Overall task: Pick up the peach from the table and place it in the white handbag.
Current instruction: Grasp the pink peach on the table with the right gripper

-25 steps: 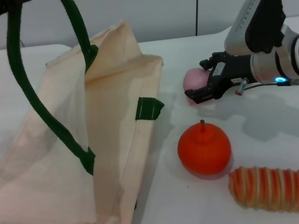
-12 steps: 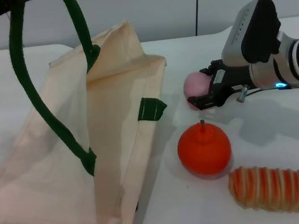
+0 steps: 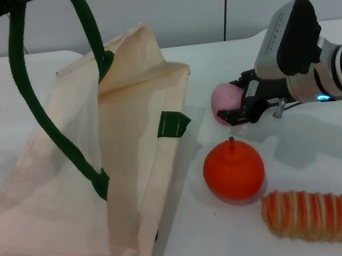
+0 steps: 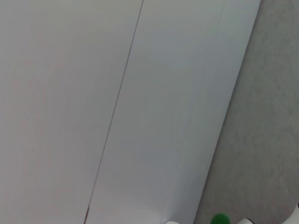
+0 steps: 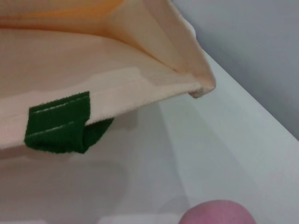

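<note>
Pink peach (image 3: 224, 100) in right claw (image 3: 235, 116); handbag (image 3: 87, 175) beside.

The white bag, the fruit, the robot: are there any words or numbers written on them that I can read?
None. The white bag, the peach, the orange fruit, the striped bread and the right gripper show no words or numbers. The small blue light on the arm is not writing.

Peach (image 3: 224, 100) right of handbag (image 3: 100, 173); behind orange (image 3: 234, 170)

A white table (image 3: 334, 160) stands before a plain pale grey wall (image 3: 157, 5).
</note>
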